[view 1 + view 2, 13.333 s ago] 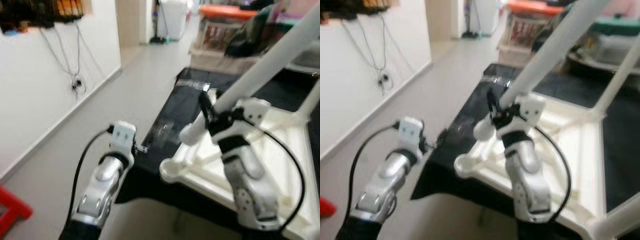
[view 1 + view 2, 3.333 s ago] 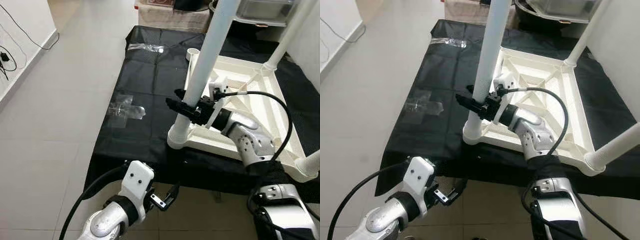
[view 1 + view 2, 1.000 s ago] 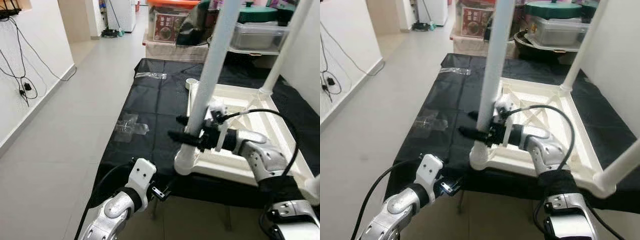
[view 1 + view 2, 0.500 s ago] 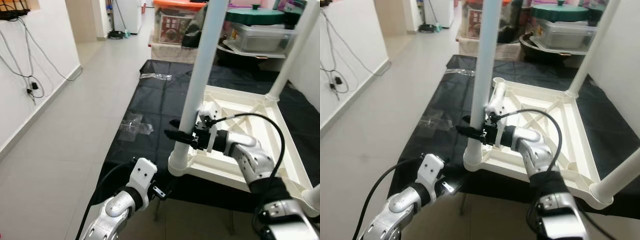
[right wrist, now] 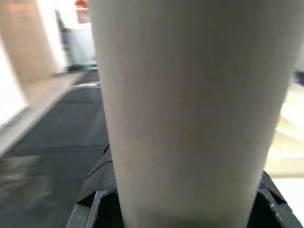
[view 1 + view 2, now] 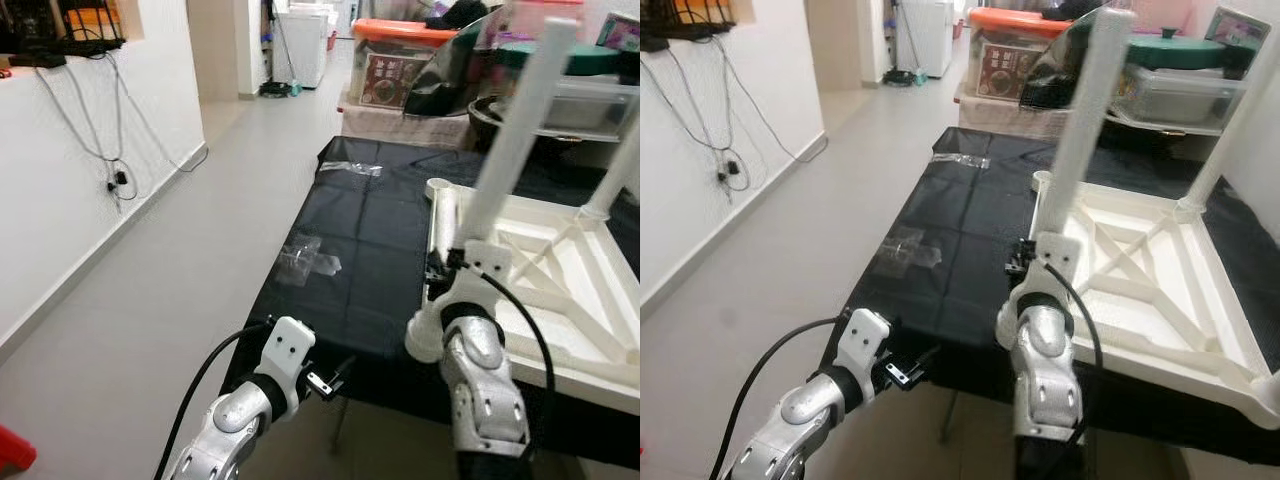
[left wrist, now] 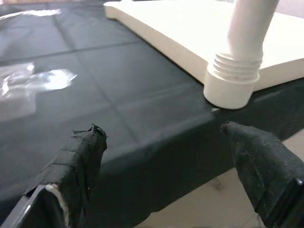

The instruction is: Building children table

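The white tabletop (image 6: pixel 1160 290) lies upside down on a black sheet (image 6: pixel 360 260) spread over a low bench, and the step in hand looks like fitting or tightening a leg at its near left corner. That white leg (image 6: pixel 1080 120) stands up out of the corner socket (image 7: pixel 231 85), leaning a little toward the far right, and the right gripper (image 6: pixel 1025 262) is clamped around it low down, just above the socket. In the right wrist view the tube sits pressed between the black fingers (image 5: pixel 97 190), so I'd call that a firm hold.

Two more legs already stand at other corners (one at the far right (image 6: pixel 1230 110), one poking in at the near right), while a short white stub (image 6: pixel 440 215) sits at the far left corner.

The left gripper (image 6: pixel 330 380) hangs off the near edge of the bench with nothing in it, its fingers (image 7: pixel 80 156) spread wide and pointed at the socket. A scrap of clear plastic wrap (image 6: pixel 305 258) lies on the sheet to the left of the tabletop.

Next, I'd guess, the leg needs turning or pressing straight down until it seats upright; the lean suggests it isn't fully home. The left gripper could brace the tabletop's edge so it doesn't slide on the sheet.
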Tool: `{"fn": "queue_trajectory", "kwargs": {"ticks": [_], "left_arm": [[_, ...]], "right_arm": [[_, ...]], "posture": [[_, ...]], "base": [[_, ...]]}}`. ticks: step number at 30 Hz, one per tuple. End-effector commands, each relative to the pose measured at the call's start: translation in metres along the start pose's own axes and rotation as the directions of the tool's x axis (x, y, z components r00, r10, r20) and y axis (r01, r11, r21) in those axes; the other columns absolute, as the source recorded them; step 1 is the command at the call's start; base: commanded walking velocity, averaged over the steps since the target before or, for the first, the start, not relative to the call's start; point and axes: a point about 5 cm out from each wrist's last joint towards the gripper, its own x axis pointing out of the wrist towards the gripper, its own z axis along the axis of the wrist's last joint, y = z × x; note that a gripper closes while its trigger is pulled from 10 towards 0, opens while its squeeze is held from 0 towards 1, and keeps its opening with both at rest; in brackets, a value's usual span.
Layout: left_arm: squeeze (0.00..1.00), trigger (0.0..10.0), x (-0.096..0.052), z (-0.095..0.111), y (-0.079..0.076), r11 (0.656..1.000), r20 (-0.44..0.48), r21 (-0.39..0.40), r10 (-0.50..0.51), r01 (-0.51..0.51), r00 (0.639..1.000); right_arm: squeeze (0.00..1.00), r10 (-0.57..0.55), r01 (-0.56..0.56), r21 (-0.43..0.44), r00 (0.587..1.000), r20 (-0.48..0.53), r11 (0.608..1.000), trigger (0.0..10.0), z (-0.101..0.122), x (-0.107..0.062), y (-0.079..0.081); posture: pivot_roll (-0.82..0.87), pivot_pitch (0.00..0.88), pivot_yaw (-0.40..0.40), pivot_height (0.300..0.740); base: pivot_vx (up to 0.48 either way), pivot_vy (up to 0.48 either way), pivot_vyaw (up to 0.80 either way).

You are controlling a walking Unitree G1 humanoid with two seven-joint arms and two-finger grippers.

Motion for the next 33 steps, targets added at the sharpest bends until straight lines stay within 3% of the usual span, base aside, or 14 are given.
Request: {"fn": "queue_trajectory", "kwargs": {"ticks": [1,9,10,14,15,16,20,21,26,28,31,32,33], "left_arm": [[0.00,10.0,0.002,-0.002,0.000,1.000,-0.005,0.009,-0.004,0.004,1.000],[0.00,10.0,0.004,-0.002,-0.001,1.000,-0.001,0.016,-0.009,0.009,1.000],[0.00,10.0,0.004,-0.002,-0.001,1.000,0.000,0.016,-0.010,0.010,1.000],[0.00,10.0,0.004,-0.002,-0.001,1.000,0.001,0.017,-0.010,0.010,1.000],[0.00,10.0,0.005,-0.002,-0.001,1.000,0.001,0.017,-0.011,0.011,1.000],[0.00,10.0,0.006,-0.003,-0.001,1.000,0.000,0.016,-0.013,0.013,1.000],[0.00,10.0,0.006,-0.003,-0.001,1.000,0.000,0.016,-0.015,0.015,1.000],[0.00,10.0,0.007,-0.004,-0.001,1.000,-0.001,0.016,-0.018,0.018,1.000],[0.00,10.0,0.009,-0.004,-0.002,1.000,-0.003,0.015,-0.025,0.025,1.000],[0.00,10.0,0.012,-0.004,-0.002,0.999,-0.004,0.015,-0.030,0.030,1.000],[0.00,10.0,0.013,-0.004,-0.001,0.999,-0.005,0.015,-0.031,0.031,1.000],[0.00,10.0,0.014,-0.004,-0.001,0.999,-0.005,0.015,-0.032,0.032,0.999],[0.00,10.0,0.014,-0.005,-0.001,0.999,-0.004,0.015,-0.033,0.033,0.999]], "right_arm": [[0.00,-0.167,0.171,0.027,0.981,-0.097,0.985,0.0,-0.020,-0.008,-0.008],[0.00,-0.269,0.275,0.055,0.958,-0.098,0.960,0.0,-0.013,-0.008,0.008],[0.00,-0.259,0.265,0.060,0.962,-0.092,0.962,10.0,-0.012,-0.009,0.011],[0.00,-0.250,0.256,0.062,0.964,-0.086,0.965,10.0,-0.011,-0.009,0.013],[1.00,-0.180,0.182,0.075,0.983,-0.036,0.980,10.0,-0.008,-0.011,0.018],[1.00,-0.107,0.105,0.085,0.994,0.011,0.991,10.0,-0.006,-0.012,0.020],[1.00,-0.067,0.063,0.085,0.997,0.040,0.994,10.0,-0.006,-0.012,0.020],[0.00,-0.014,0.008,0.090,0.997,0.071,0.996,10.0,-0.005,-0.011,0.015],[0.00,0.078,-0.088,0.115,0.993,0.084,0.989,10.0,-0.006,-0.007,0.002],[0.00,0.155,-0.160,0.090,0.986,0.060,0.983,10.0,-0.010,0.001,-0.016],[0.00,0.224,-0.227,0.095,0.974,0.046,0.969,10.0,-0.010,0.004,-0.023],[0.00,0.298,-0.301,0.100,0.953,0.045,0.948,10.0,-0.008,0.006,-0.026],[0.00,0.430,-0.433,0.092,0.902,0.046,0.897,10.0,-0.004,0.007,-0.025]], "posture": [[0.16,0.000,-0.055,0.740],[0.16,0.000,-0.059,0.740],[0.16,0.000,-0.060,0.740],[0.16,0.000,-0.060,0.740],[0.16,0.000,-0.059,0.740],[0.15,0.000,-0.057,0.740],[0.15,0.000,-0.057,0.740],[0.15,0.000,-0.053,0.740],[0.14,0.000,-0.046,0.740],[0.14,0.000,-0.050,0.740],[0.14,0.000,-0.048,0.740],[0.14,0.000,-0.049,0.740],[0.14,0.000,-0.046,0.740]], "base": [[0.000,0.000,0.00],[0.000,0.000,0.00],[0.000,0.000,0.00],[0.000,0.000,0.00],[0.000,0.000,0.00],[0.000,0.000,0.00],[0.000,0.000,0.00],[0.000,0.000,0.00],[0.000,0.000,0.00],[0.000,0.000,0.00],[0.000,0.000,0.00],[0.000,0.000,0.00],[0.000,0.000,0.00]]}}
